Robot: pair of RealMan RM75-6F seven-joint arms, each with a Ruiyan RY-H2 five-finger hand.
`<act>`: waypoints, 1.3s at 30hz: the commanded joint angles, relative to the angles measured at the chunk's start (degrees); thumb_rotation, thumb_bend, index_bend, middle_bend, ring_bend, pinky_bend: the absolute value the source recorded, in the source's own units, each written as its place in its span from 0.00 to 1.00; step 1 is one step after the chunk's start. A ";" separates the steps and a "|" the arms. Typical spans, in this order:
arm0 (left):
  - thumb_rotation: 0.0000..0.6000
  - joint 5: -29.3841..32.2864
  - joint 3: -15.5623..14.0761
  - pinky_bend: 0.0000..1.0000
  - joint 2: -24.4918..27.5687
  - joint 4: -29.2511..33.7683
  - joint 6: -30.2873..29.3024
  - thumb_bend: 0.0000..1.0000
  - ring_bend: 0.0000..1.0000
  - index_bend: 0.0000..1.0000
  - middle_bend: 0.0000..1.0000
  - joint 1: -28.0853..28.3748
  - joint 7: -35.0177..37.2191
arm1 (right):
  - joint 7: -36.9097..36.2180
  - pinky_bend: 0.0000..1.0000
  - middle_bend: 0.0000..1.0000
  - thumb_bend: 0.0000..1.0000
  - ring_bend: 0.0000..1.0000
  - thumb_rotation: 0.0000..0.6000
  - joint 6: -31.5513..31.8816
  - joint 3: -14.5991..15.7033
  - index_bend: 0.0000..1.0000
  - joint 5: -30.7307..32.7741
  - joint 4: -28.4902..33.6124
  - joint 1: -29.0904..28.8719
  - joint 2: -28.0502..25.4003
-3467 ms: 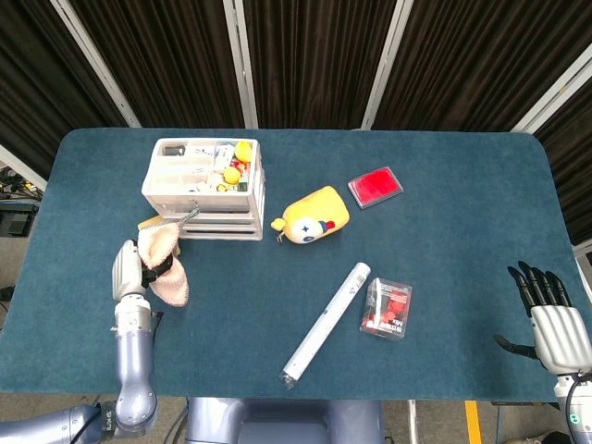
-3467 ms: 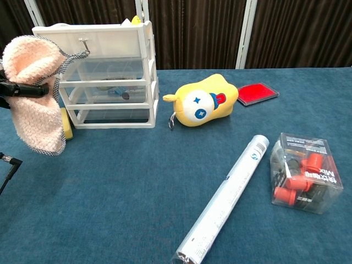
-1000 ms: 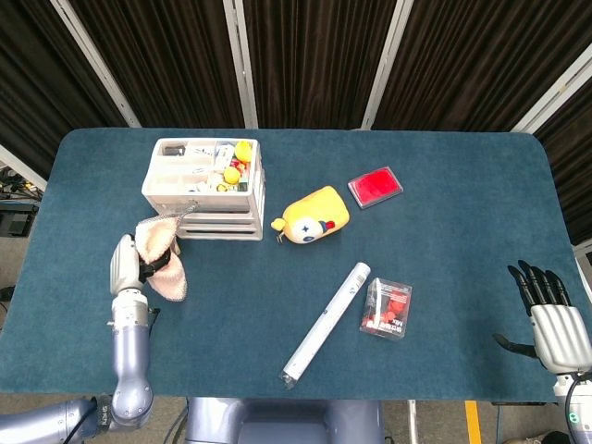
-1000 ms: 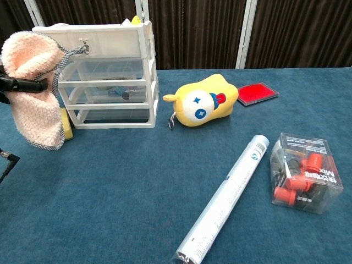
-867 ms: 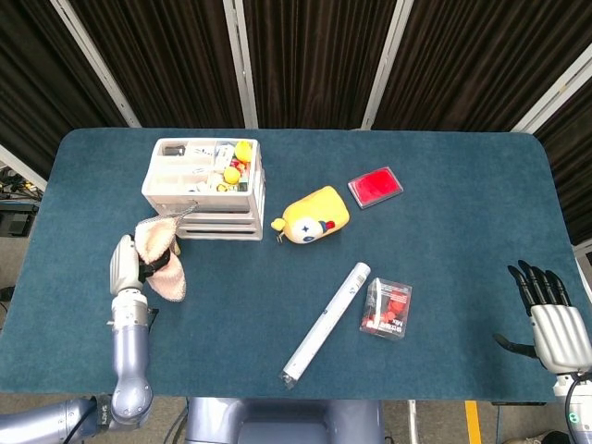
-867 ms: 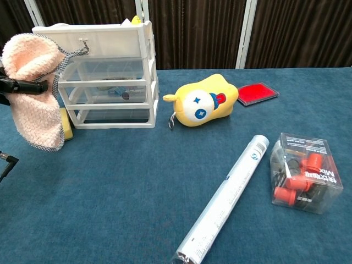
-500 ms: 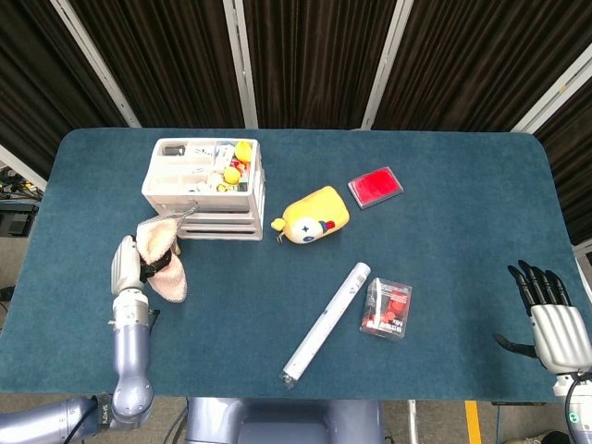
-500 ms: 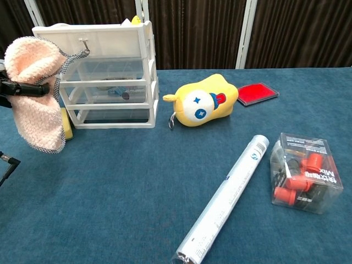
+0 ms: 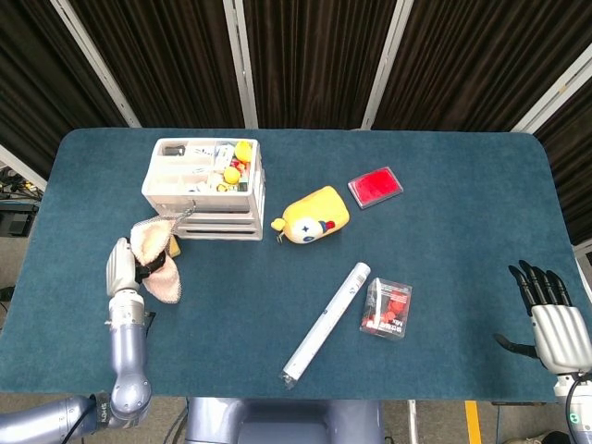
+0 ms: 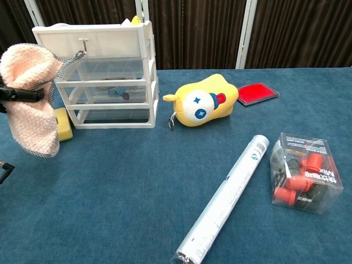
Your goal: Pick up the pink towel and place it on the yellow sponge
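Pink towel [image 10: 30, 102]: fluffy, w/ grey mesh edging, bunched & draped over a dark finger [image 10: 25, 95] of the left hand [image 9: 121, 266], hanging clear above the table [image 9: 444, 203] near its left edge. Yellow sponge [image 10: 63, 124]: small block w/ darker scrub layer, lying flat on table toward the far-left corner; towel's lower fold hangs just in front, partly covering it in the chest view.

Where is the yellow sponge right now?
The yellow sponge lies on the table at the left, beside the white drawer unit, just right of the hanging pink towel.
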State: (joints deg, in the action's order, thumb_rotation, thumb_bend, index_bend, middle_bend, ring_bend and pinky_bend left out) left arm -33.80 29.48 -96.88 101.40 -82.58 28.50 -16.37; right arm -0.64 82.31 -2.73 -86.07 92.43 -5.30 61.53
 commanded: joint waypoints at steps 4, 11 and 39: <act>1.00 0.70 -0.15 0.70 -0.03 -0.98 1.58 0.58 0.69 0.91 0.76 0.67 -0.33 | -0.17 0.00 0.00 0.01 0.00 1.00 0.04 -0.01 0.00 0.00 -0.02 0.03 0.01; 1.00 0.67 -0.85 0.44 0.39 -1.46 4.68 0.22 0.30 0.63 0.42 1.09 0.31 | -0.37 0.00 0.00 0.01 0.00 1.00 0.22 0.02 0.00 -0.13 -0.01 0.12 -0.04; 0.82 -27.63 -20.05 0.07 15.01 20.74 -7.00 0.11 0.00 0.16 0.03 -10.36 -2.01 | -0.65 0.00 0.00 0.01 0.00 1.00 0.93 -0.22 0.00 -0.47 -0.41 0.20 0.35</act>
State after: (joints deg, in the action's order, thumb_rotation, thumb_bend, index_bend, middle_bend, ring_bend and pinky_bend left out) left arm -52.35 14.65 -85.38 121.33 -86.58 20.74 -16.93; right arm -1.30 83.23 -2.94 -86.55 92.02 -5.11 61.88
